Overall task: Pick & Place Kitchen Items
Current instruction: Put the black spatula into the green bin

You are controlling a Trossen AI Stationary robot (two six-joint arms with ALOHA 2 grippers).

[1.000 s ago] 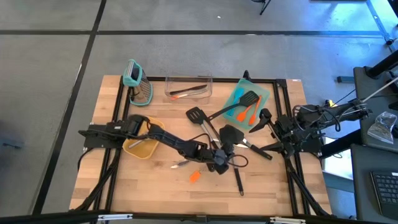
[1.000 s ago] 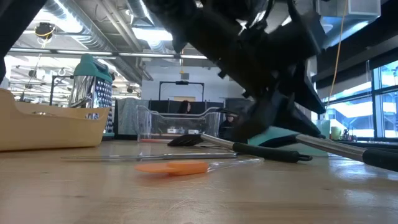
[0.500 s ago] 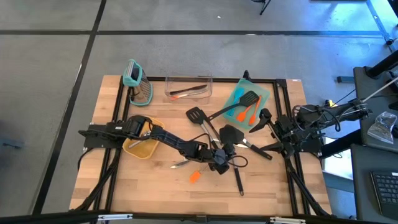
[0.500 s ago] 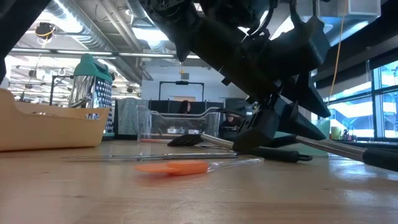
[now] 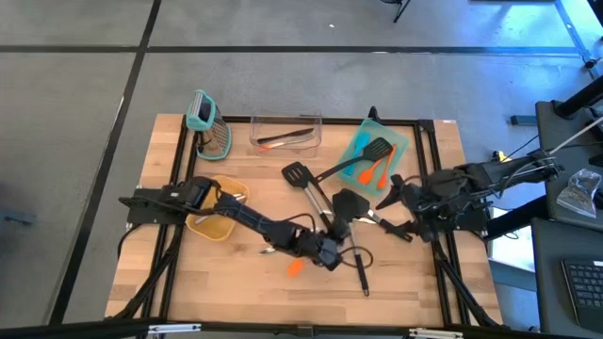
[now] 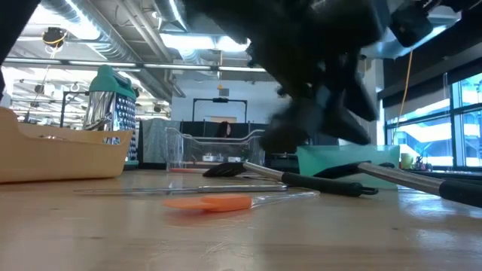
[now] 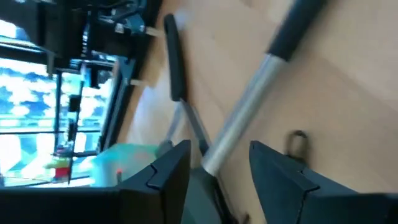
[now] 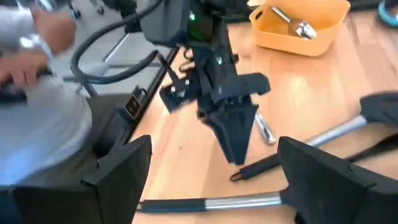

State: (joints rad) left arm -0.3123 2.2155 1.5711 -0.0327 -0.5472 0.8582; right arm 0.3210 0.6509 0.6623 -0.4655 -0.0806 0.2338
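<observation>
A grater [image 5: 209, 125] is stood at the table's [image 5: 226, 282] far left, with a clear bin [image 5: 285, 133] to its right, a bowl [image 5: 215, 218] nearer, and a teal bin placed far right.

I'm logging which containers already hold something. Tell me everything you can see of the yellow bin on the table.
The yellow bin is a shallow, open-topped tray of mustard-coloured, plastic-looking material with rounded corners. It sits flat on the wooden table near its left edge, partly under the left arm. The right wrist view shows a silver metal scoop lying inside it. From table height its side wall is plain and unmarked.
</observation>
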